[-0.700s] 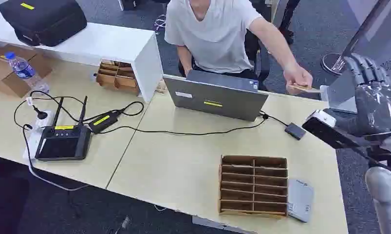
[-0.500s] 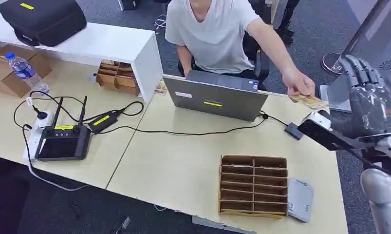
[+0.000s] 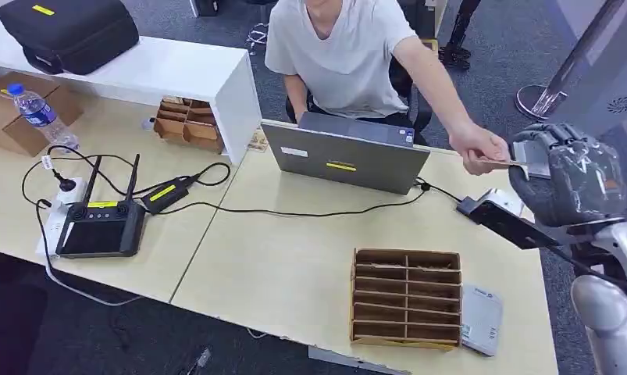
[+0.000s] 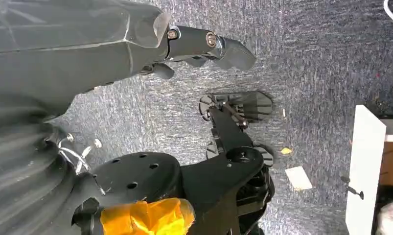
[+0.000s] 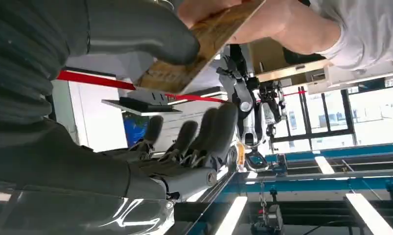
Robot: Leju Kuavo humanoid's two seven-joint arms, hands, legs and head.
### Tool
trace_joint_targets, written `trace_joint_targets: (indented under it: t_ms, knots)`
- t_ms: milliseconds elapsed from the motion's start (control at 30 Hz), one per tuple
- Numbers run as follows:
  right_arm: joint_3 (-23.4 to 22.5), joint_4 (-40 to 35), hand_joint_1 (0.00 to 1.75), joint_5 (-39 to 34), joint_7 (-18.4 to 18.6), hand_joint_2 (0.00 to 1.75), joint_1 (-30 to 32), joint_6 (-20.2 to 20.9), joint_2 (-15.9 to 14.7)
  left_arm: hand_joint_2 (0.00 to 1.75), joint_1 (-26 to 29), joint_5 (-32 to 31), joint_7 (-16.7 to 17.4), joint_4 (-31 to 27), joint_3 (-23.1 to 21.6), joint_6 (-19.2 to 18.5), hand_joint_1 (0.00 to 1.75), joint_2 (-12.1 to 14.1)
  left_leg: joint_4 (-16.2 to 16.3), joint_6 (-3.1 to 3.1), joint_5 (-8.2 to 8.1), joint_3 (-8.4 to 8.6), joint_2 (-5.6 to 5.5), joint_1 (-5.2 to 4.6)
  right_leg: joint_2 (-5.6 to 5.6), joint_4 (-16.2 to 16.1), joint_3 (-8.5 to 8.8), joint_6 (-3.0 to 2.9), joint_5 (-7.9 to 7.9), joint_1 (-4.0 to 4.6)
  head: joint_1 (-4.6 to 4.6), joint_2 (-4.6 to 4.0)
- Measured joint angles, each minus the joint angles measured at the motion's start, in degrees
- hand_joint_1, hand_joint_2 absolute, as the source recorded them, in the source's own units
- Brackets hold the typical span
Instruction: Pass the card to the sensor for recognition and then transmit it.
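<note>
Card: near end hidden behind the right hand's thumb; contact with the fingers cannot be told.

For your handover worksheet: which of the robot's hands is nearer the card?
Right. The right hand meets the card; the left hand hangs over the floor.

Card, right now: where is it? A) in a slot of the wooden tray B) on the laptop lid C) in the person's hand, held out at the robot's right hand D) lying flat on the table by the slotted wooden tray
C: the person's hand holds the card out to the right hand; in the right wrist view the card lies against the thumb, fingers apart.
</note>
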Motion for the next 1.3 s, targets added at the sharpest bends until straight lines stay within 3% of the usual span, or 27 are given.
trace_joint_targets:
  t_ms: [233, 367, 767, 1067, 1300]
  knots:
    - [0.0, 0.0, 1.75, 0.0, 0.0, 1.75, 0.0, -0.3, 0.1, 1.75, 0.0, -0.3, -0.1, 0.0, 0.6, -0.3, 0.00, -0.1, 0.0, 0.00, 0.00, 0.00, 0.00, 0.00, 0.00, 0.0, 0.00, 0.00, 0.00, 0.00, 0.00, 0.00]
    - [0.0, 0.0, 1.75, -0.5, -0.4, 1.75, 0.0, -0.4, 0.1, 1.75, 0.0, -0.9, -1.9, 0.0, 0.6, -1.6, 0.00, -0.1, 0.0, 0.00, 0.00, 0.00, 0.00, 0.00, 0.00, 0.0, 0.00, 0.00, 0.00, 0.00, 0.00, 0.00]
    - [-0.3, 0.2, 1.75, 2.6, 0.4, 1.75, 0.7, -2.4, 0.1, 1.75, 0.0, -1.5, -1.4, 0.0, 0.6, 0.0, 0.00, -0.1, 0.0, 0.00, 0.00, 0.01, 0.00, 0.00, 0.00, 0.0, -0.02, 0.00, 0.00, 0.00, 0.02, 0.00]
    - [-5.2, 4.0, 1.75, 7.8, 0.5, 1.75, 2.5, -6.6, -0.4, 1.75, 0.0, -2.0, -1.0, 0.0, 1.1, 0.0, 0.00, -0.1, 0.0, 0.00, 0.00, 0.00, 0.00, 0.00, 0.00, 0.0, -0.01, 0.00, 0.00, 0.00, 0.02, 0.00]
    - [-7.7, 4.7, 1.75, 7.8, -3.2, 1.75, 5.0, -7.3, -0.4, 1.75, 0.0, -2.4, -1.0, 0.0, 2.3, 0.4, 0.00, -0.1, 0.0, 0.00, -0.01, 0.00, 0.00, 0.00, 0.01, 0.0, -0.01, 0.00, 0.00, 0.01, 0.02, 0.00]
